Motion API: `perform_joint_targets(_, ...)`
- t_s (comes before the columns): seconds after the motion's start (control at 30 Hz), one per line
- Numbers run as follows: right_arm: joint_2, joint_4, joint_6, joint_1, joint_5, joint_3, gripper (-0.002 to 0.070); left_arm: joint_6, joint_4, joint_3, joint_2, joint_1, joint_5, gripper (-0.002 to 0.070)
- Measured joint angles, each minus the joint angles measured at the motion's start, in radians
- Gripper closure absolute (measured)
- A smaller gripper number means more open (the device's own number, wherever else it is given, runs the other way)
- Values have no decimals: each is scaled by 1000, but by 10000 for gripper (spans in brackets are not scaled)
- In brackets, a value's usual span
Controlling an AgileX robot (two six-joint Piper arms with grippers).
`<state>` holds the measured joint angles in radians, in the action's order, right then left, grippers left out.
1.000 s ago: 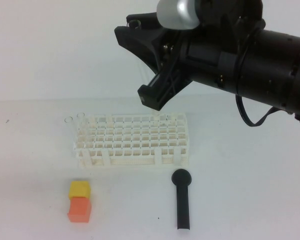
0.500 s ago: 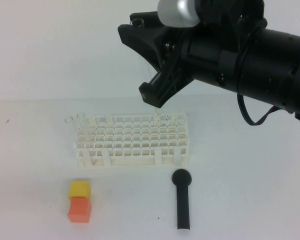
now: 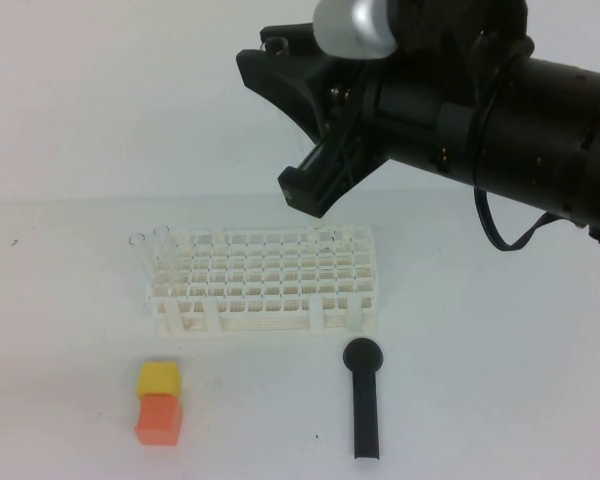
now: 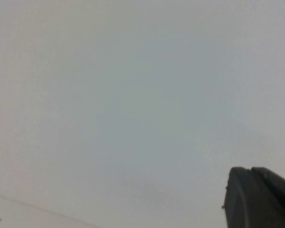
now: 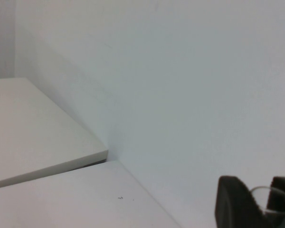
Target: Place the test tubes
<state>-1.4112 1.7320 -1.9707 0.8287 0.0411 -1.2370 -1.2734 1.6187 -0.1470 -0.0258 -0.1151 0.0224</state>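
Over the last second the right gripper (image 3: 270,125) has been raised a little and drawn slightly to the right. In the later half of that second it has hardly been moved. It is held high over the back right of the rack (image 3: 265,280). It is clamped on a tube (image 5: 270,199), whose glass rim is seen between the fingers (image 5: 232,202) in the right wrist view. The tube is therefore judged to be in carriage, not yet lowered to a cell.

Two racked tubes (image 3: 161,235) stand upright at the rack's back left corner.

The held tube's open mouth is turned toward the wrist, so its long axis is judged to run steeply down, closed end toward the bench (image 3: 480,380). Its exact tilt cannot be told.

The left gripper (image 4: 259,197) is outside the high view and faces a blank wall. Whether it is apart or together cannot be told.
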Motion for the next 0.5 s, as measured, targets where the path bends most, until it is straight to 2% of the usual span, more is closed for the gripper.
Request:
perform_joint_targets(0.1, 0, 0, -19, 0, -4, 0, 551, 0, 38, 2, 0, 0, 6, 676)
perform_joint_targets(0.17, -2, 0, -26, 0, -9, 0, 551, 0, 14, 2, 0, 0, 8, 676)
perform_joint_targets(0.23, -9, 0, -33, 0, -25, 0, 551, 11, -151, 2, 0, 0, 16, 676)
perform_joint_targets(0.27, -14, 2, -48, 0, -35, 0, 551, 72, -269, 2, 0, 0, 8, 676)
perform_joint_targets(0.33, -27, 2, -81, 0, -59, 0, 551, 355, -580, 4, 0, 0, -13, 676)
perform_joint_targets(0.4, -42, 2, -86, -8, -75, 0, 551, 799, -1002, 20, 0, 0, -16, 676)
perform_joint_targets(0.43, -49, 2, -76, -18, -78, 0, 551, 991, -1158, 24, 0, 0, -31, 676)
perform_joint_targets(0.5, -63, -61, 3, -36, -82, 0, 551, 1281, -1505, 26, 0, -2, -116, 676)
